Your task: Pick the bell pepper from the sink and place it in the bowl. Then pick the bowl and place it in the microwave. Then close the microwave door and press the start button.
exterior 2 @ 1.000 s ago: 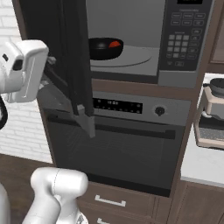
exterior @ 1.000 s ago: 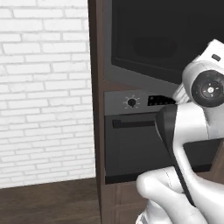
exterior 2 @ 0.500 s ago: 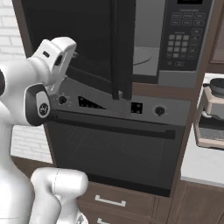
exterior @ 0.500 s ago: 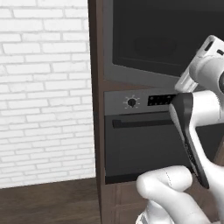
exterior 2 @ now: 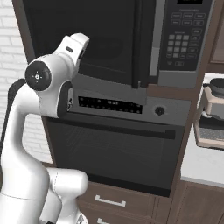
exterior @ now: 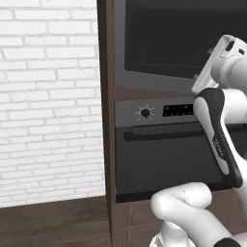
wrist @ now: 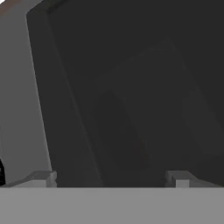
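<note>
Microwave door (exterior 2: pixel 87 39) nearly shut, arm leaning on it

Tool (wrist: pixel 111 177) spread apart, holding nothing. I'd press flat until it latches, then hit the keypad (exterior 2: pixel 180 43).

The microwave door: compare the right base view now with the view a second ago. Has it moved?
Yes. The microwave door has swung from wide open to nearly shut, its free edge now close to the keypad panel, above the fixed oven.

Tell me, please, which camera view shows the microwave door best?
The right base view: the microwave door appears nearly shut beside the keypad. The left base view shows its glass obliquely; the hand view shows dark glass and frame close up.
</note>
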Robot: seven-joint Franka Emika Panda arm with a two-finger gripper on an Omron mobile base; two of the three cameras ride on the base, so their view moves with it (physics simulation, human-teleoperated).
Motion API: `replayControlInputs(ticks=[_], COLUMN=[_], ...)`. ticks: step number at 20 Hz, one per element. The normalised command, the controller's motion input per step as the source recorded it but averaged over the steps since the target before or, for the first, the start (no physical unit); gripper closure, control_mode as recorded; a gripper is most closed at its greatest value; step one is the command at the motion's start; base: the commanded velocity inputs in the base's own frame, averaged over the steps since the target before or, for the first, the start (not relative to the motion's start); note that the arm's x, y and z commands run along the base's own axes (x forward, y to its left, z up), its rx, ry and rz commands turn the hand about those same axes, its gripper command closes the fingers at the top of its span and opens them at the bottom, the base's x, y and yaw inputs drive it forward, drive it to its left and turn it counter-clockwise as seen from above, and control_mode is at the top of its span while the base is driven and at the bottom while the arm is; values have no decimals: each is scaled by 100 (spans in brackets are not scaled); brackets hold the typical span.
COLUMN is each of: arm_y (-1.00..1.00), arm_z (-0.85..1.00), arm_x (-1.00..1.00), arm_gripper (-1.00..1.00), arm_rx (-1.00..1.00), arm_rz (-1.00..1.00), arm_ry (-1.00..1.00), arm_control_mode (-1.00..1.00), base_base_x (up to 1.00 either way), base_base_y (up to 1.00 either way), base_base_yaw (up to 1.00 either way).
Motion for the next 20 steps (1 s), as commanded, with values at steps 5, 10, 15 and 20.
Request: replayControlInputs(ticks=[5, 10, 15, 20], arm_y=[0, 0, 0, 16], arm_z=[0, 0, 0, -11], arm_x=[38, 44, 48, 48], arm_gripper=[-100, -100, -100, -100], arm_rx=[0, 0, 0, 0], arm_rz=[19, 17, 15, 13], arm_ry=[1, 0, 0, 2], arm_control_mode=[-100, -100, -100, -100], base_base_x=[0, 0, 0, 0], base_base_y=[0, 0, 0, 0], base_base_yaw=[0, 0, 0, 0])
